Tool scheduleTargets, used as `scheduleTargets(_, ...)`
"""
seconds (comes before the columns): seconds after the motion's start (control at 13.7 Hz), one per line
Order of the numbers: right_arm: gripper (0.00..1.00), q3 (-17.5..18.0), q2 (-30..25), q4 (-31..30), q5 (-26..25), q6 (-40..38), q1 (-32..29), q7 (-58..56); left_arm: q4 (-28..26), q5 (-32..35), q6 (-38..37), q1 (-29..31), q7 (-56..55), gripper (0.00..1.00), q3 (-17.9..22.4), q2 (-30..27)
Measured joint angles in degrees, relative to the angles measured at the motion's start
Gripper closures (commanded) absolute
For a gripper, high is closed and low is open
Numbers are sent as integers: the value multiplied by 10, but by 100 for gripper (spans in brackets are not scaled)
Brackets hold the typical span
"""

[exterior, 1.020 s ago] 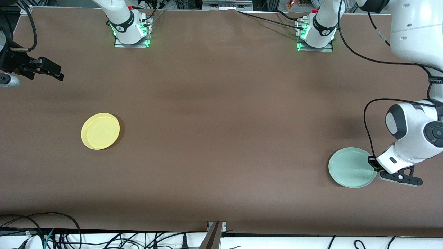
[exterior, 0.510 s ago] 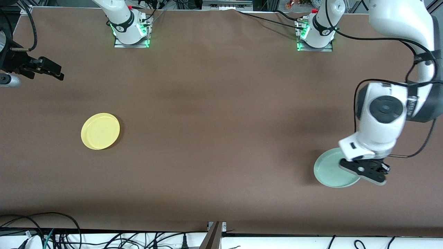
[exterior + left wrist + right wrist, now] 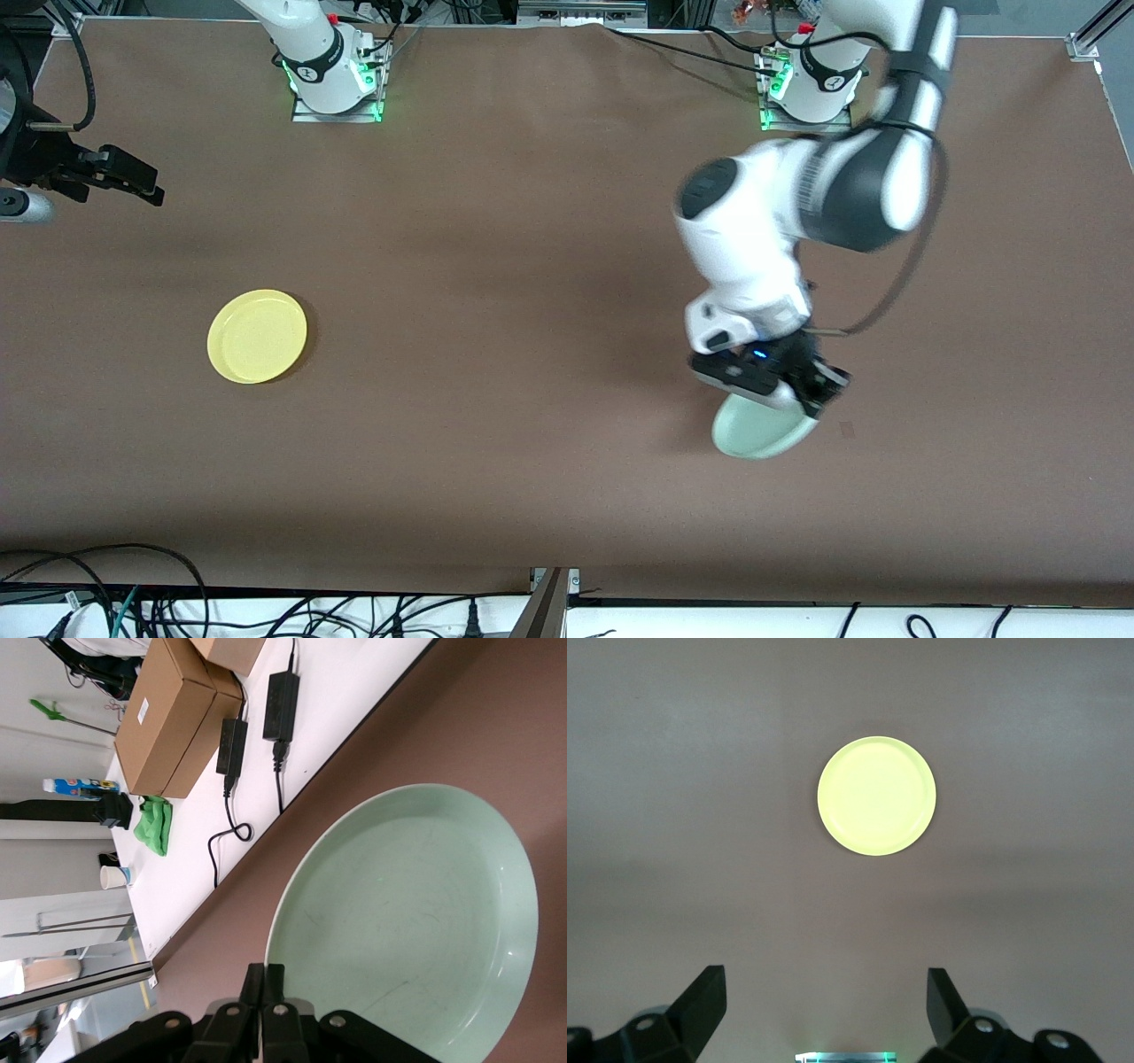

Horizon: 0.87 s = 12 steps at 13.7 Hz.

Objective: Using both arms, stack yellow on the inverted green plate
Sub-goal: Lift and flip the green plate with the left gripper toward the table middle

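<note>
The pale green plate (image 3: 760,432) is held by its rim, tilted, high above the table between its middle and the left arm's end. My left gripper (image 3: 804,400) is shut on that rim. In the left wrist view the fingers (image 3: 273,981) pinch the edge of the green plate (image 3: 416,921), whose hollow side faces the camera. The yellow plate (image 3: 257,336) lies upright on the table toward the right arm's end. My right gripper (image 3: 133,182) waits, open and empty, high over that end. Its wrist view shows the yellow plate (image 3: 876,796) ahead of the open gripper (image 3: 824,997).
The two arm bases (image 3: 335,84) (image 3: 808,89) stand along the table edge farthest from the front camera. Cables (image 3: 106,585) hang below the nearest edge. Cardboard boxes (image 3: 173,713) and power adapters (image 3: 282,695) lie off the table.
My left arm has swung from its end of the table toward the middle, carrying the green plate along and tilting it. The right arm and the yellow plate have not moved.
</note>
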Motion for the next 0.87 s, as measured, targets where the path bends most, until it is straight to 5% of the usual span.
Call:
scheduleTargets(0.44,0,0,0,0,0,0,0,0,41,118,-75,-116,-201,100,2,79)
scheduleTargets(0.87,0,-1,0,0,0,-24,0,0,121,248,-174,-226,-305,100,8,220)
